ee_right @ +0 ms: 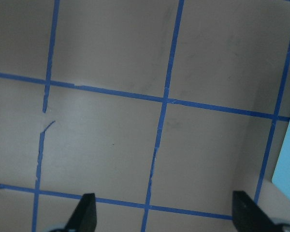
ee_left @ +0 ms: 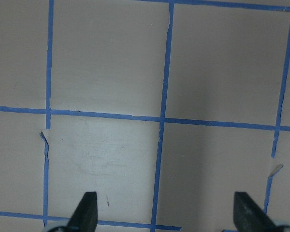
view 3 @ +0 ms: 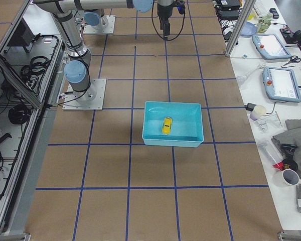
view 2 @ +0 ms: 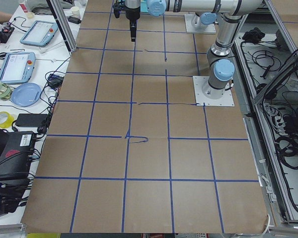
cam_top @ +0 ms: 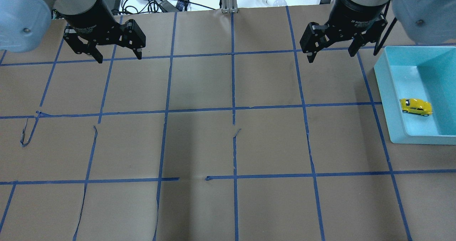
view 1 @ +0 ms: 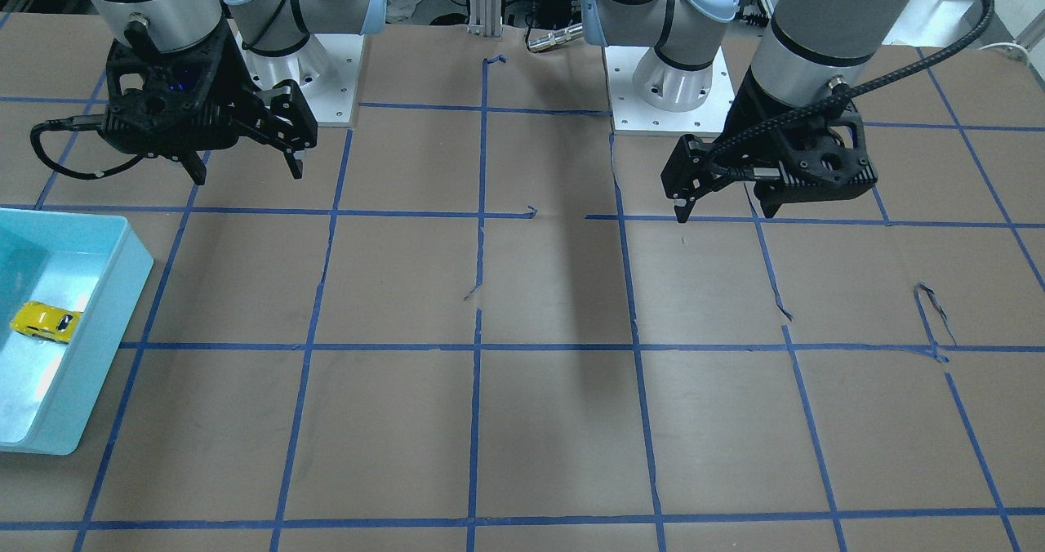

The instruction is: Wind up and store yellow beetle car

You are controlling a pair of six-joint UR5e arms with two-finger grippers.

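While right claw (cam_top: pixel 330 57) gapes, yellow beetle car (cam_top: pixel 416 107) in tray (cam_top: pixel 420 139).

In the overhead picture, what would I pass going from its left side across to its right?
First the left gripper → the right gripper → the light-blue bin, with the yellow beetle car lying inside it.

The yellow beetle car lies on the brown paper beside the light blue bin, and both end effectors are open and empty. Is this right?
Not quite. The overhead exterior view shows the yellow beetle car inside the light blue bin, on its floor, not beside it. The left end effector and the right end effector are indeed open and empty.
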